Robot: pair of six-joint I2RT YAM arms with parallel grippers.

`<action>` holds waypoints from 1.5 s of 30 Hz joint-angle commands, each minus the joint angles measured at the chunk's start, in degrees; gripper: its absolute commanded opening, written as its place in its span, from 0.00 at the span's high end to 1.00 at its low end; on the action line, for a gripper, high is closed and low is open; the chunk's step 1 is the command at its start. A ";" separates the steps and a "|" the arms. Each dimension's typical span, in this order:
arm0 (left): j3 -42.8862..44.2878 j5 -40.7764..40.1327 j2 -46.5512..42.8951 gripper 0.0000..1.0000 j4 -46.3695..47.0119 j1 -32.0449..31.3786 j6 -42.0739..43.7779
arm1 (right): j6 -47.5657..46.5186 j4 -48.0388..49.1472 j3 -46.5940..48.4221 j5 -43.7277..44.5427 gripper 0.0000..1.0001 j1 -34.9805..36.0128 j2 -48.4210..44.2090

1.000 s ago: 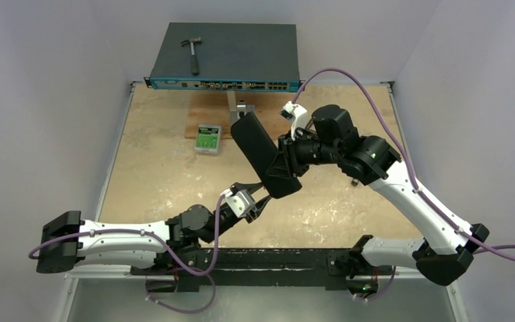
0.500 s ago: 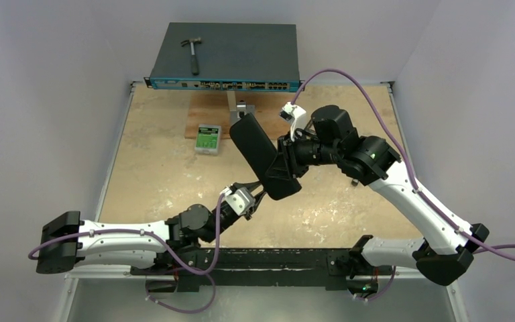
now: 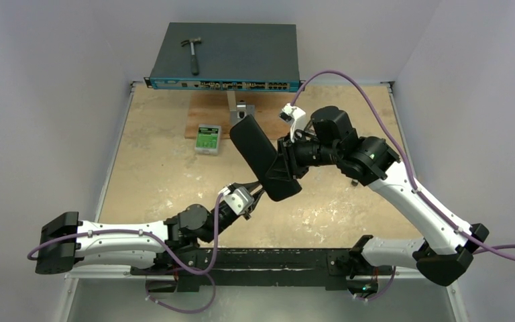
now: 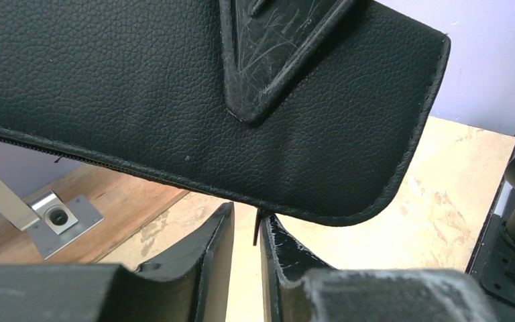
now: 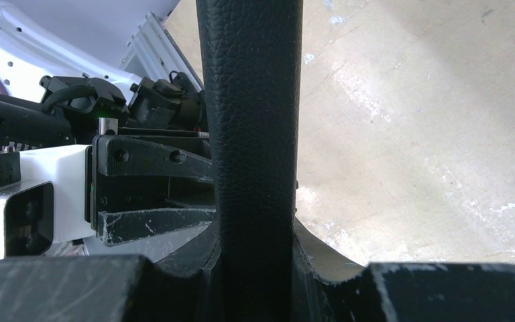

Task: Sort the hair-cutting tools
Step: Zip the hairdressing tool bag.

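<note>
A black leather zip pouch [image 3: 260,156] hangs tilted in the air above the table's middle. My right gripper [image 3: 287,166] is shut on its lower end; in the right wrist view the pouch [image 5: 251,121] fills the space between the jaws [image 5: 255,245]. My left gripper [image 3: 253,194] sits just under the pouch's lower edge. In the left wrist view [image 4: 245,221] its fingers stand a narrow gap apart, with the thin zipper pull [image 4: 257,229] hanging between them against the right finger. No scissors, comb or hair clips are in view.
A dark network switch [image 3: 241,50] stands at the back with a hammer [image 3: 192,52] on top. A small green and white box [image 3: 208,138] lies on a wooden board [image 3: 194,127], next to a grey metal T-shaped piece [image 3: 236,106].
My left gripper has closed further under the pouch. The right arm has held the pouch in the same place.
</note>
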 commanded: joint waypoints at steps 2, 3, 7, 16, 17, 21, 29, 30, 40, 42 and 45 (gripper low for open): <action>2.12 -0.08 -1.06 0.90 2.07 0.02 0.78 | 0.38 3.89 0.01 -1.55 1.00 0.41 -2.24; 2.12 -0.03 -1.17 0.95 2.01 0.00 0.72 | 0.38 3.91 0.02 -1.57 1.00 0.39 -2.28; 1.90 -0.40 -1.97 1.00 1.65 0.05 0.89 | 0.26 3.75 -0.20 -1.39 1.00 0.38 -2.37; 1.94 -8.73 -5.08 1.00 -3.69 0.02 2.94 | -0.58 3.02 -3.30 -0.11 1.00 0.41 -3.78; 1.92 -9.77 -5.59 1.00 -3.97 0.00 3.43 | -0.51 3.03 -4.00 -0.04 1.00 0.36 -4.11; 1.76 -12.82 -7.69 1.00 -5.10 0.08 5.54 | -1.15 2.46 -5.28 0.56 1.00 0.40 -4.86; 3.00 -16.22 -9.85 1.00 -7.90 0.08 9.30 | -2.58 1.43 -8.14 -0.94 1.00 0.44 -6.31; 3.26 -16.48 -10.16 1.00 -8.68 0.11 9.44 | -2.78 1.26 -8.67 -1.13 1.00 0.45 -6.59; 4.45 -19.58 -11.76 1.00 -9.49 0.10 14.41 | -3.72 1.01 -14.46 -3.64 1.00 0.44 -9.94; 4.86 -20.10 -11.91 1.00 -9.35 0.09 15.87 | -3.90 1.01 -15.37 -3.99 1.00 0.53 -10.54; 5.75 -20.35 -12.07 1.00 -9.02 0.17 18.29 | -4.12 0.97 -16.41 -4.25 1.00 0.83 -11.47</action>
